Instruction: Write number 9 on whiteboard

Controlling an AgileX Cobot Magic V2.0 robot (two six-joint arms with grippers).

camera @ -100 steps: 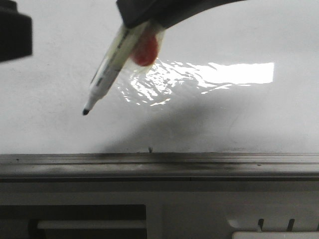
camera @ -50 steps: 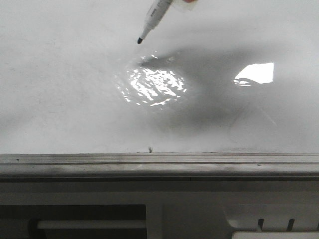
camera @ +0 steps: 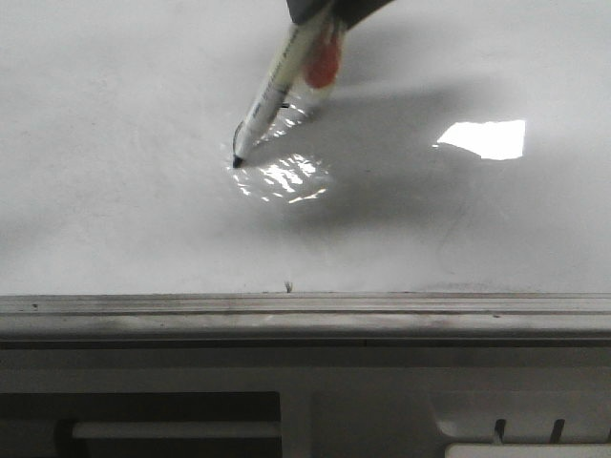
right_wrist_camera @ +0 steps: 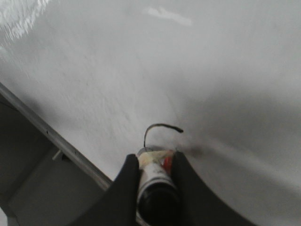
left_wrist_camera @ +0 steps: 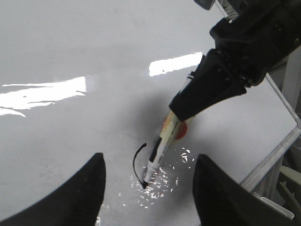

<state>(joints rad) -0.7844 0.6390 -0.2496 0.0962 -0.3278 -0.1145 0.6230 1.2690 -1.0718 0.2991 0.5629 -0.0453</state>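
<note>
The whiteboard (camera: 115,191) is glossy white with glare patches. My right gripper (camera: 320,17) is shut on a white marker (camera: 274,88) with a red-orange patch, held tilted, its black tip touching the board. A short curved black stroke (left_wrist_camera: 135,162) runs from the tip; it also shows in the right wrist view (right_wrist_camera: 157,126) and faintly in the front view (camera: 236,134). No whole number 9 shows, only this arc. My left gripper (left_wrist_camera: 149,159) is open and empty above the board, its jaws either side of the marker tip. In the right wrist view the right gripper (right_wrist_camera: 156,161) clamps the marker barrel (right_wrist_camera: 157,181).
A grey metal tray (camera: 305,315) runs along the board's near edge, with grey furniture below it. The board's corner and frame (left_wrist_camera: 277,150) show in the left wrist view. Bright glare (camera: 487,138) lies to the right of the marker.
The marker rose and moved right, then came down so its tip touches the board, where a short curved stroke now shows. The dark shape at the far left of the front view is gone.
</note>
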